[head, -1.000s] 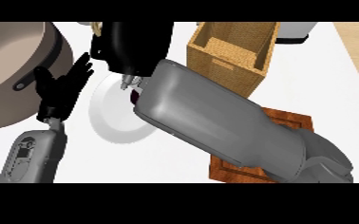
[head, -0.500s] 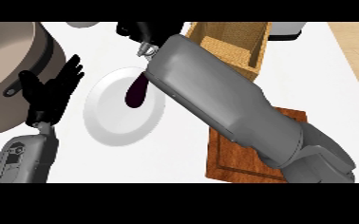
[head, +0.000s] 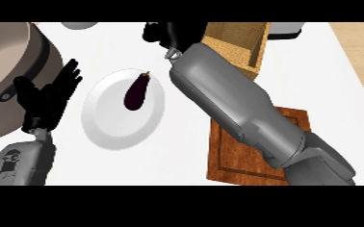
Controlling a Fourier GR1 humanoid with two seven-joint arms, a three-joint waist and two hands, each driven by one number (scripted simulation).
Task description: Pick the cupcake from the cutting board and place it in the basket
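The right hand [head: 174, 32] is reaching toward the counter's [head: 320, 77] far edge, beside the basket [head: 238, 42]; whether its fingers are curled cannot be told, and the cupcake is not showing. The left hand [head: 46, 101] is resting near the left edge, fingers spread. An eggplant [head: 136, 91] is lying on the plate [head: 121, 127]; the cutting board [head: 245, 154] is sitting near the front edge.

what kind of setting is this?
Most likely a kitchen counter: a white worktop holding a white plate with an eggplant, a wooden cutting board, and a large pot at the left edge.
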